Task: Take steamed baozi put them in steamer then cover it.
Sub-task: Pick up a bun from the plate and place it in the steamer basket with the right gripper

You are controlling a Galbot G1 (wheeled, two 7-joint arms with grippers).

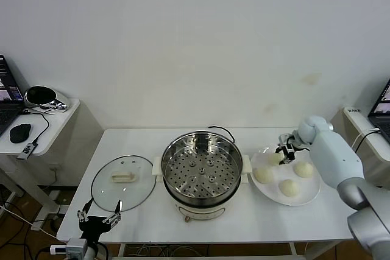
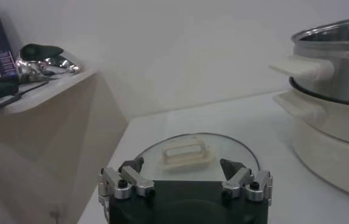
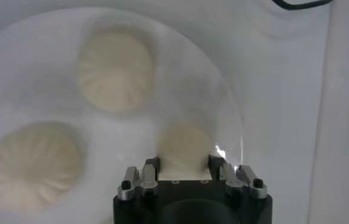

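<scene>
Four cream-white steamed baozi lie on a white plate (image 1: pixel 308 198) at the table's right. My right gripper (image 1: pixel 284 151) is down at the plate's far side, shut on one baozi (image 3: pixel 185 143) that sits between its fingers (image 3: pixel 152 164). Three others (image 3: pixel 115 70) (image 3: pixel 31 164) lie free beside it. The steel steamer (image 1: pixel 202 172) stands uncovered in the middle of the table, its perforated tray bare. The glass cover (image 1: pixel 124 181) with its cream handle (image 2: pixel 186 152) lies flat to the steamer's left. My left gripper (image 1: pixel 97 216) hangs open near the table's front edge, just short of the cover.
A side shelf (image 1: pixel 42 123) at the left carries a laptop, a mouse and a shiny bowl. A black cable (image 1: pixel 220 130) runs behind the steamer. Another laptop shows at the far right edge.
</scene>
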